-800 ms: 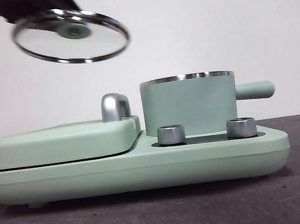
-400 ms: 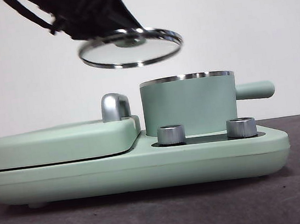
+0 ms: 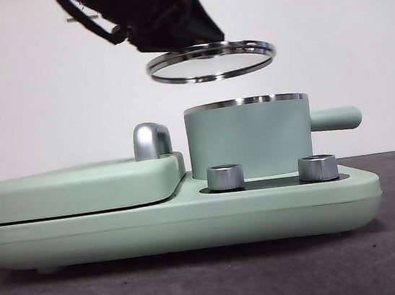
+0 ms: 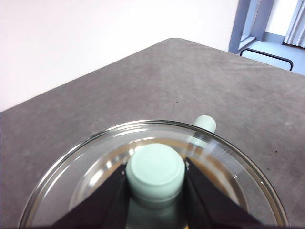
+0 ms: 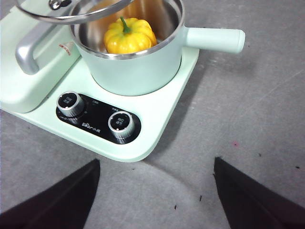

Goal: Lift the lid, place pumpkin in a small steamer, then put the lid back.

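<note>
The round glass lid (image 3: 212,61) with its steel rim is hanging level just above the mint-green cylindrical steamer pot (image 3: 249,138), off toward the cover side, my left jaws (image 4: 155,177) clenching its mint knob (image 4: 155,170) while my right jaws (image 5: 155,191) are waiting spread, so I am centring rim over rim above the yellow pumpkin (image 5: 129,36) before lowering straight.

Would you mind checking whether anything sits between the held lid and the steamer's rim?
Nothing visible does. The lid, gripped by the left tool, hangs above the small steamer; the pumpkin sits below its rim.
</note>
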